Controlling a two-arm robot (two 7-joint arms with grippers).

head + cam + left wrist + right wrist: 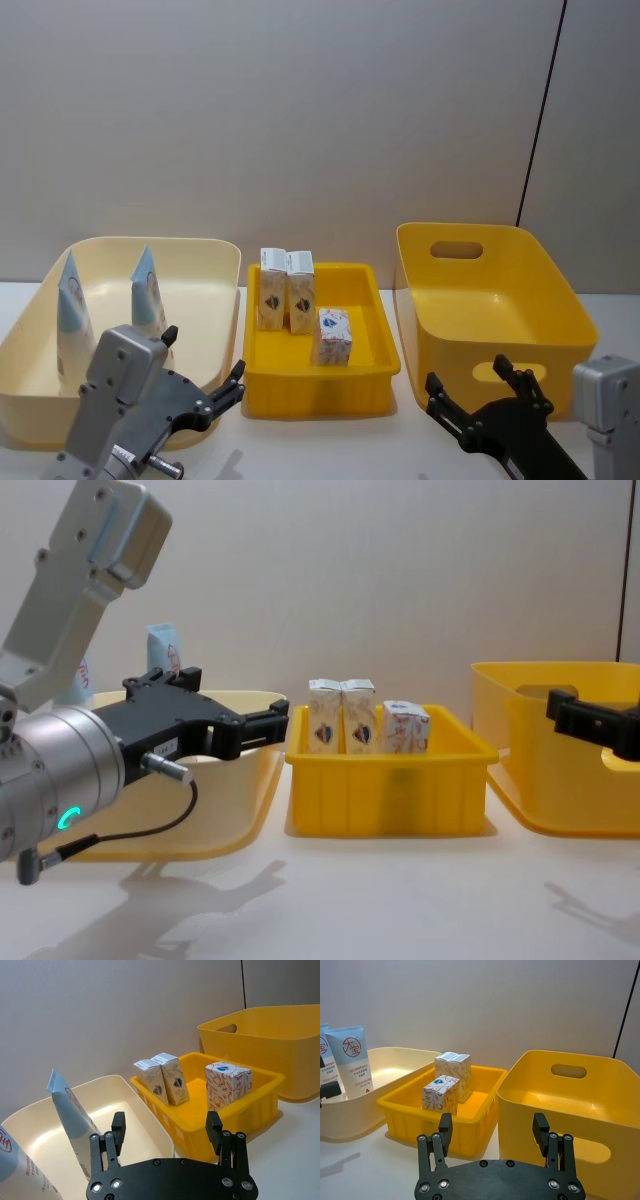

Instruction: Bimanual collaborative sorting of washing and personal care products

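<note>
Cartons (288, 290) waited in the yellow tray (320, 372), nothing gripped.
One carton (333, 336) stood apart from the touching pair, mid-table; tubes (148, 295) stood in the cream bin (205, 300) toward the left edge. The left gripper (203, 352) and right gripper (466, 372) hovered wide open near the table's front edge. The lone carton looked easiest: approach from above, clear of the tray wall.

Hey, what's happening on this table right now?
A two-armed robot is sorting care products. Two squeeze tubes stand in the cream bin, and three cartons sit in the middle yellow tray, beside a deep yellow bin. The left gripper and right gripper hover open at the bins' near side, holding nothing.
</note>
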